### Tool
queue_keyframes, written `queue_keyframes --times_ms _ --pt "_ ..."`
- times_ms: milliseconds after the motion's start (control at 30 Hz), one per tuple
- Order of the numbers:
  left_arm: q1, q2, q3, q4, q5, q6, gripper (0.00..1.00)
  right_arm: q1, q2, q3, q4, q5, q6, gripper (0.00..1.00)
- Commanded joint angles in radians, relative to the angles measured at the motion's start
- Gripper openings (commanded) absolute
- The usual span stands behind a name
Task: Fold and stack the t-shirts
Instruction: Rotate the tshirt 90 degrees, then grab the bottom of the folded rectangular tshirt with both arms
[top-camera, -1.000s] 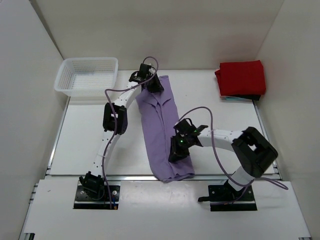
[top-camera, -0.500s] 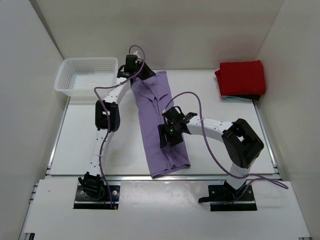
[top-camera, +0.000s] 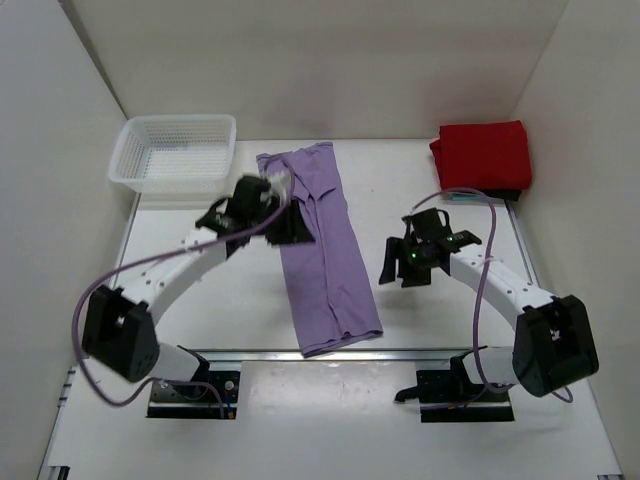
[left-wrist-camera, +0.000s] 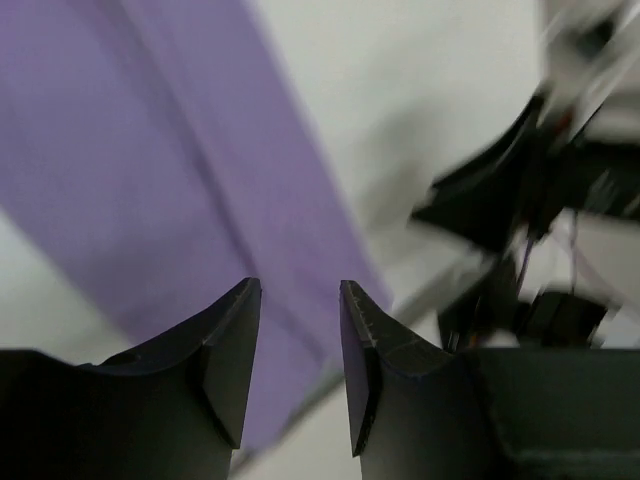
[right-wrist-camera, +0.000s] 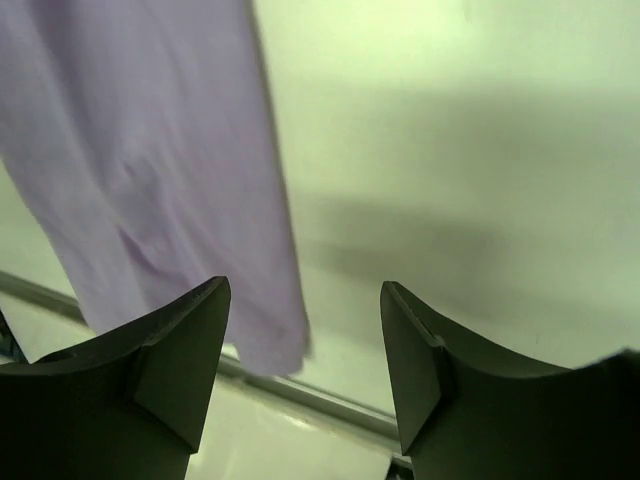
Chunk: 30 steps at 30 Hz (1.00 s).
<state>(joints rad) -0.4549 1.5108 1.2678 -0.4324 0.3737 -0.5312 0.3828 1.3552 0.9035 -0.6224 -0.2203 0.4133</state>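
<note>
**Operator:** What lies nearest me, and how much room do I have?

**Spotter:** The lavender t-shirt (top-camera: 322, 262) lies on the table (top-camera: 240, 315) as one long folded strip. Its near hem reaches onto the metal rail (top-camera: 430, 352) along the table's near edge. You have bare table on both sides of the strip.

**Operator:** Where is the cloth relative to my jaws?

**Spotter:** Your right gripper (top-camera: 395, 272) hangs over bare table just right of the strip, apart from it. Its wrist view shows the jaws standing wide with nothing between them, and the cloth below and to the left. Your left gripper (top-camera: 290, 226) is over the strip's left edge, about midway along it. It is blurred from above, but its wrist view shows the jaws parted by a narrow gap and empty, with purple cloth underneath.

**Operator:** And farther out?

**Spotter:** The white mesh basket (top-camera: 175, 150) sits in the far left corner, near the strip's far end but not touching it. The red t-shirt (top-camera: 483, 153) lies folded in the far right corner by the wall, well apart from both your grippers. Walls close the table in on the left, right and far sides.
</note>
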Motion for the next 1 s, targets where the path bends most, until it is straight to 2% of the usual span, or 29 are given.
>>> queue_keyframes --times_ms 0,67,200,367,467,700,733,800,833,867,900,933,967 --pt "-0.082 -0.198 -0.315 -0.062 -0.050 -0.080 0.48 -0.030 -0.094 -0.118 -0.019 -0.126 -0.021 0.59" --pt "-0.135 -0.294 -0.489 -0.039 -0.073 -0.148 0.50 -0.018 -0.119 -0.175 0.003 -0.161 -0.013 0.59" --pt "-0.266 -0.411 -0.663 0.015 -0.090 -0.303 0.51 0.042 -0.165 -0.279 0.050 -0.186 0.048 0.59" --pt "-0.366 -0.397 -0.738 0.066 -0.111 -0.384 0.61 0.085 -0.200 -0.403 0.122 -0.235 0.116 0.57" --pt "-0.387 -0.367 -0.763 0.121 -0.122 -0.423 0.62 0.103 -0.196 -0.416 0.150 -0.237 0.134 0.55" --pt "-0.444 -0.229 -0.726 0.150 -0.166 -0.403 0.65 0.142 -0.127 -0.399 0.193 -0.248 0.139 0.54" --pt "-0.447 -0.204 -0.723 0.153 -0.164 -0.406 0.62 0.157 -0.113 -0.399 0.199 -0.248 0.143 0.53" --pt "-0.456 -0.161 -0.720 0.170 -0.157 -0.398 0.51 0.160 -0.104 -0.391 0.205 -0.246 0.145 0.38" --pt "-0.462 -0.152 -0.723 0.173 -0.153 -0.401 0.39 0.165 -0.097 -0.394 0.196 -0.246 0.147 0.23" --pt "-0.464 -0.138 -0.737 0.175 -0.147 -0.400 0.32 0.174 -0.094 -0.390 0.191 -0.243 0.147 0.11" --pt "-0.456 -0.147 -0.740 0.173 -0.134 -0.403 0.19 0.182 -0.103 -0.394 0.188 -0.248 0.147 0.00" --pt "-0.456 -0.156 -0.764 0.170 -0.139 -0.401 0.06 0.186 -0.108 -0.403 0.172 -0.249 0.142 0.00" --pt "-0.452 -0.181 -0.783 0.158 -0.140 -0.409 0.02 0.192 -0.125 -0.405 0.170 -0.254 0.148 0.00"
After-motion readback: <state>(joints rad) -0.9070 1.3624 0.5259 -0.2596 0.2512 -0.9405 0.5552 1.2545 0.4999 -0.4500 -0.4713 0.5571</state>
